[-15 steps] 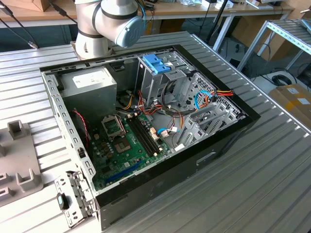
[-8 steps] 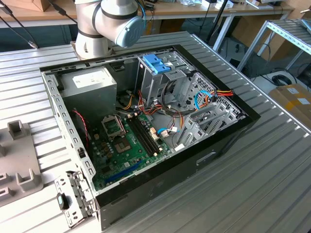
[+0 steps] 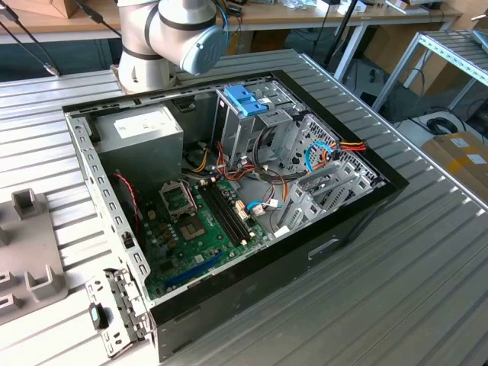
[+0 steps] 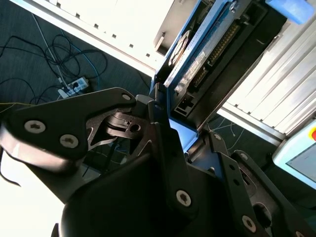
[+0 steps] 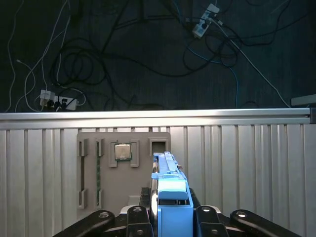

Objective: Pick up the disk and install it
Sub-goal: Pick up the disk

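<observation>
Exterior view: an open computer case (image 3: 305,255) is seen lying on a ribbed metal table (image 3: 412,290). The arm (image 3: 164,34) is set at the far side of the case. Inside, at the far end, a metal drive cage (image 3: 238,137) is seen with a bare blue bracket (image 3: 245,100) on top of it. A big grey box (image 3: 141,137) sits to the exterior view's left of the cage. Wires (image 3: 267,179) are strung just beside the cage, and it is judged that they could get in the way. A grey tray (image 3: 30,252) lies on the table at the exterior view's left, well apart from the cage.

Second wrist view: the disk (image 4: 195,66) is pinched between the black fingers (image 4: 163,138) of the gripper (image 4: 185,132). Its flat side and its blue edge are seen. Its long side is pointed straight out, away from the gripper.

First wrist view: the blue edge of the disk (image 5: 170,190) is gripped tight in the gripper (image 5: 170,207) and is pointed out over the table. The grey tray (image 5: 128,190) is seen beyond it, with a small square chip (image 5: 122,151) set in it. The disk seems to be held above the tray, not on it. Past the table edge, cables (image 5: 98,64) are seen on the floor. The disk is judged to be picked up but not yet put in the cage.
</observation>
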`<act>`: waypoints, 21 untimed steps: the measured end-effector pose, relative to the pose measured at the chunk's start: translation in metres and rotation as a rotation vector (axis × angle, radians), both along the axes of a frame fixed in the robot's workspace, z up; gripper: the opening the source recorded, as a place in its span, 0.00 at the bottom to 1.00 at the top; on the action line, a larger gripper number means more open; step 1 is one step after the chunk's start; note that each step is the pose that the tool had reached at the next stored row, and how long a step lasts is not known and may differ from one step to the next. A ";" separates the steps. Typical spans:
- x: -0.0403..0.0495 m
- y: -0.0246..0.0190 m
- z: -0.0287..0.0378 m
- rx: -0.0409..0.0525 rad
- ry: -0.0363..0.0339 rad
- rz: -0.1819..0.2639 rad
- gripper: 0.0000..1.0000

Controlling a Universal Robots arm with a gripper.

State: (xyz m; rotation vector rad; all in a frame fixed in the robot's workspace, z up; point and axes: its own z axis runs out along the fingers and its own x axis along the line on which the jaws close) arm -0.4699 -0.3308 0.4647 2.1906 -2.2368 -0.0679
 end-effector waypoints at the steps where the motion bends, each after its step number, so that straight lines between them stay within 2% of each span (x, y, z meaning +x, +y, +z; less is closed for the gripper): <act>1: 0.0000 0.0000 0.0010 0.0000 0.0000 0.000 0.37; 21: 0.0000 0.0000 0.0116 0.0000 -0.0001 0.000 0.37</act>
